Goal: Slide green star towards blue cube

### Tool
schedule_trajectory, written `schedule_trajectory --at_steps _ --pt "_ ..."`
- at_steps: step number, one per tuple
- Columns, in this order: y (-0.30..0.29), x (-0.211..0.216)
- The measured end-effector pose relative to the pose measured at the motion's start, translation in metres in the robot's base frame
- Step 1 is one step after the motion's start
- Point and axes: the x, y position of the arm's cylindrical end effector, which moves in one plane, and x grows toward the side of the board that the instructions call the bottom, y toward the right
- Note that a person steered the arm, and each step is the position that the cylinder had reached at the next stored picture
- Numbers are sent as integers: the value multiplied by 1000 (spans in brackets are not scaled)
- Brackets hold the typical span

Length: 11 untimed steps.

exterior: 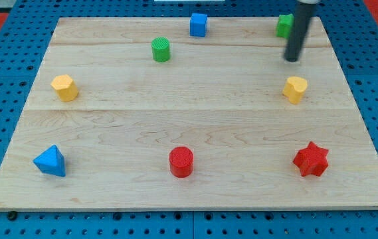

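Note:
The green star [283,24] sits near the board's top right edge, partly hidden behind my rod. The blue cube [198,24] stands at the top centre, well to the star's left. My tip [293,59] is moving quickly just over the board just below and slightly right of the green star, above the yellow block at the right.
A green cylinder [161,50] lies left of and below the blue cube. A yellow block [295,89] is at the right, another yellow block [64,87] at the left. A blue triangle [50,161], a red cylinder [181,161] and a red star [310,159] line the bottom.

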Motion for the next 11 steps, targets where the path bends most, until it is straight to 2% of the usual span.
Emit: schedule_trajectory --at_steps 1,2,3,4,6,8,10,11 --pt "96 -53" --pt "115 -95" --pt "55 -107" --pt "40 -117" --pt "-14 -85" --pt "12 -103" --pt "-48 -91" --pt "-33 -101"
